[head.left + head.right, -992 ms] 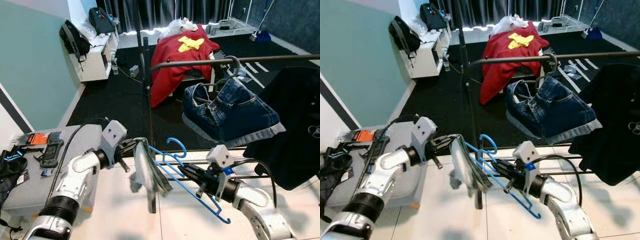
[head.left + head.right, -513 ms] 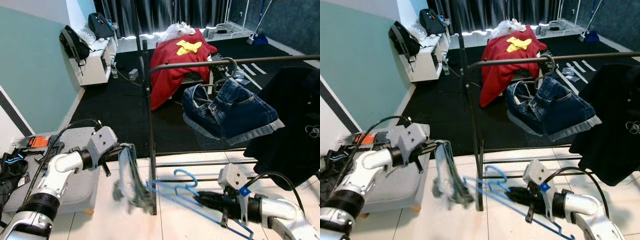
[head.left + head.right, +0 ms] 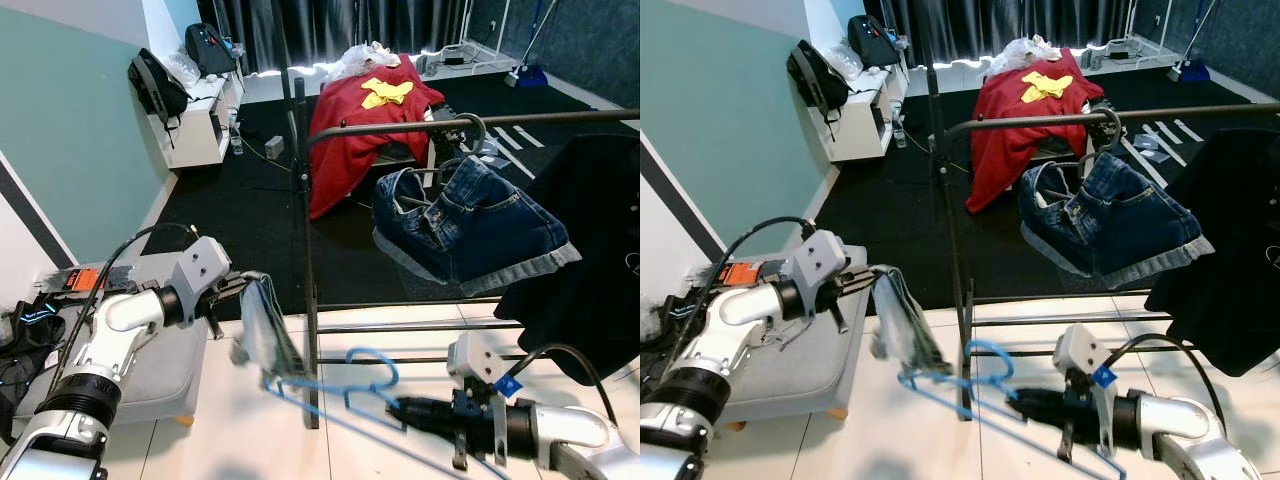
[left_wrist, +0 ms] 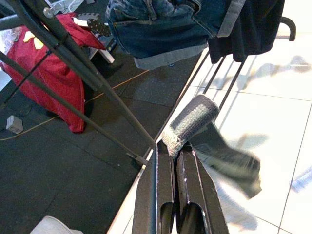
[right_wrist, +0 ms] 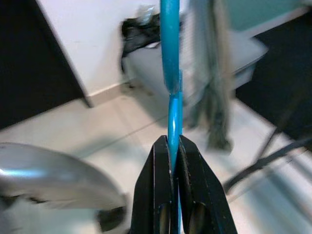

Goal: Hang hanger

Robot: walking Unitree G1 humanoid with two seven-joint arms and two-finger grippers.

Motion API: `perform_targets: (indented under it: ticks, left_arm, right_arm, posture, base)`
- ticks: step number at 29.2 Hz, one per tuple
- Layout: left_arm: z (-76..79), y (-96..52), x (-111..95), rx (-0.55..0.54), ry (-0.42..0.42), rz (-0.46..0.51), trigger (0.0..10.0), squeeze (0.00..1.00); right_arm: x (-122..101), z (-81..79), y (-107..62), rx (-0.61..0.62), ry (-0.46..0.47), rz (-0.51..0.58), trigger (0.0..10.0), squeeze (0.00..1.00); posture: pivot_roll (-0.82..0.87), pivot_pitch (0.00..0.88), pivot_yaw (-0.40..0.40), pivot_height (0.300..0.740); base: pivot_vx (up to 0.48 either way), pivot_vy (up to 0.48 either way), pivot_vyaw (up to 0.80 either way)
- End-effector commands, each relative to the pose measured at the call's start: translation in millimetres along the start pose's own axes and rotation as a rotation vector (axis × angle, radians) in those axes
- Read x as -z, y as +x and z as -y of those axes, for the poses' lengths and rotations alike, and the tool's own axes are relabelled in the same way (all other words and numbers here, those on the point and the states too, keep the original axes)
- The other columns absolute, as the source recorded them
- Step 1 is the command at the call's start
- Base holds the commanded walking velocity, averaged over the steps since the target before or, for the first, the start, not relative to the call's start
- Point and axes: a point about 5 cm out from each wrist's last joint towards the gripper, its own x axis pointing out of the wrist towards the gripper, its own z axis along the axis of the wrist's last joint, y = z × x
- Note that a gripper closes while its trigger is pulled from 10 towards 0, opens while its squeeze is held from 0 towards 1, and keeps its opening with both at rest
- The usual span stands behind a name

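A blue plastic hanger point(image 3: 335, 388) lies low over the white tiles in front of the rack's post, its hook point(image 3: 372, 360) pointing up. My right gripper point(image 3: 400, 408) is shut on the hanger's bar; the right wrist view shows the fingers point(image 5: 158, 165) clamped on the blue bar point(image 5: 170, 73). A grey garment point(image 3: 262, 328) dangles from my left gripper point(image 3: 240, 290), which is shut on it. Its blurred lower end meets the hanger's left tip. In the left wrist view the cloth point(image 4: 191, 123) sits at the fingertips point(image 4: 158, 161). The dark rack rail point(image 3: 480, 122) runs overhead on the right.
Denim shorts point(image 3: 470, 220) and a black garment point(image 3: 590, 260) hang from the rail. The rack post point(image 3: 305, 250) stands between my arms. A grey padded box point(image 3: 150, 345) is under my left arm. A red cloth point(image 3: 350, 130) drapes a chair on the black carpet behind.
My right gripper has pulled back to the right with the hanger. My left gripper has drawn left with the grey garment. The camera has shifted slightly.
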Motion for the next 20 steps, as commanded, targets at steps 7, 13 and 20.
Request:
perform_targets:
  ticks: [7,13,20]
  left_arm:
    - [-4.3,-5.0,4,-0.043,0.040,-0.029,10.0,0.00]
    - [-3.7,-3.4,7,-0.061,0.023,-0.037,10.0,0.00]
    - [7.8,-20.8,33,0.151,0.041,-0.259,10.0,0.00]
  right_arm:
    - [-9,-4.5,6.8,-0.019,-0.134,-0.048,10.0,0.00]
    - [-7,-14.2,13.5,-0.086,-0.185,-0.108,10.0,0.00]
    - [-23,6.6,5.0,0.018,-0.168,0.031,10.0,0.00]
  posture:
    - [-0.09,0.031,0.082,0.740]
    - [-0.09,0.032,0.090,0.740]
    - [-0.10,0.034,0.111,0.740]
  base:
    - [0.000,0.000,0.00]
    - [0.000,0.000,0.00]
    - [0.000,0.000,0.00]
